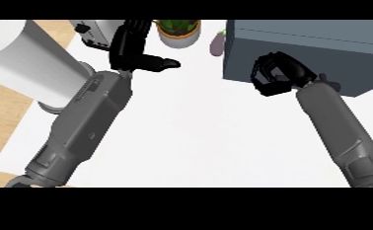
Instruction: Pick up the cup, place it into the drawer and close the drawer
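No cup shows in the head view. The drawer unit [306, 51] is a blue-grey box at the upper right of the white counter [204, 135]. Its front face looks flat, with no open gap visible. My right hand [278, 74] is against the box's lower left front, its fingers curled, and I see nothing inside them. At the upper left my left hand [132, 46] is raised and open, fingers straight up and thumb pointing right, toward the drawer unit.
A large white cylinder [33, 61] stands at the left edge. At the back are a white appliance [98, 30], a potted plant [178, 29] and a purple eggplant [217, 44] beside the box. A wooden surface [11, 105] borders the counter on the left.
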`<act>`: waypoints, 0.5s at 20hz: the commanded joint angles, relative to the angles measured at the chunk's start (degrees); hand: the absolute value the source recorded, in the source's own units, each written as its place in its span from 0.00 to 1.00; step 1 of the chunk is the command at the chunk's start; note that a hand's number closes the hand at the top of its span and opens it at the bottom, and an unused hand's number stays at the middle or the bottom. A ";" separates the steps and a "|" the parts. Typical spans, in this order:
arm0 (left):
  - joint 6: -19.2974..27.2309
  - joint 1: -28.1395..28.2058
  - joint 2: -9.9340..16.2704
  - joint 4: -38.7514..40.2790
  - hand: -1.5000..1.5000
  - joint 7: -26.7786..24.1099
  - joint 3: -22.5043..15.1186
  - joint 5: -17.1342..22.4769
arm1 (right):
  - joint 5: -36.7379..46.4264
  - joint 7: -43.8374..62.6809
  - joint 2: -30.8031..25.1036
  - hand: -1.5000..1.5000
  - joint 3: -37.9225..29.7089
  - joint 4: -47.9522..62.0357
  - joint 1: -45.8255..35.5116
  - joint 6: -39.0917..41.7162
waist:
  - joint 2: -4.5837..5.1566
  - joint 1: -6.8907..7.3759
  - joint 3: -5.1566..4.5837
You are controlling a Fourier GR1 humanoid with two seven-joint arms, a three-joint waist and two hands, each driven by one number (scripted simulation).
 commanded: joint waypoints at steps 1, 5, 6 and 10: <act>-1.38 0.46 0.81 -0.99 0.00 0.67 0.17 0.49 | -0.57 4.27 -6.07 1.00 -5.45 3.27 -9.76 -4.55 | 1.50 2.33 -0.24; -2.27 1.96 1.16 -1.77 0.00 0.44 -0.18 0.41 | -2.11 4.42 -7.73 1.00 -6.26 1.86 -9.33 -1.79 | 1.42 3.16 -0.27; -2.71 2.18 0.82 -1.68 0.00 0.80 -0.36 0.59 | -2.38 4.31 -8.11 1.00 -6.33 1.05 -9.56 -1.19 | 1.55 3.16 -0.30; -3.63 2.94 1.28 -2.49 0.00 0.30 -0.45 0.55 | -3.76 5.12 -8.89 1.00 -7.03 -0.50 -9.15 0.69 | 1.41 3.71 -0.38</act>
